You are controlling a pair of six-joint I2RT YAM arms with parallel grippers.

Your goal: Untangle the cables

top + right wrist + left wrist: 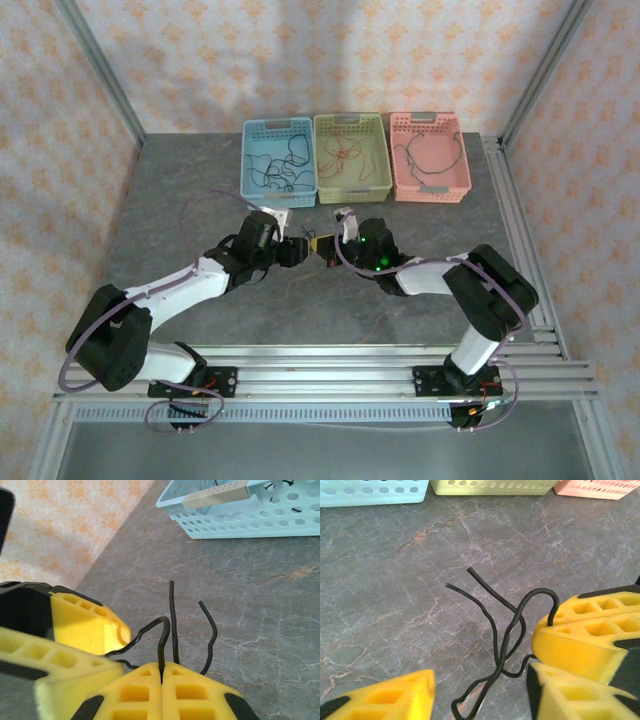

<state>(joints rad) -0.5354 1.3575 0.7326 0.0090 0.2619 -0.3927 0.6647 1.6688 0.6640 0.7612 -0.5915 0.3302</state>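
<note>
1. The right tool (161, 672) is clenched on a black cable (161, 640), pinched between its yellow pads.
2. The left tool (480, 680) is released, with a finger on either side of the cable's twisted strands.
3. The cable is mid-worktop (180, 200), just near of the blue basket (250, 160), and its two free ends point far.
4. In the far row, the blue basket holds dark wires (280, 172), the green basket (349, 120) holds red-orange wires (345, 152), and the pink basket (430, 120) holds a dark loop (430, 155).

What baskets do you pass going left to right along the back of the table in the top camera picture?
blue basket → green basket → pink basket
</note>
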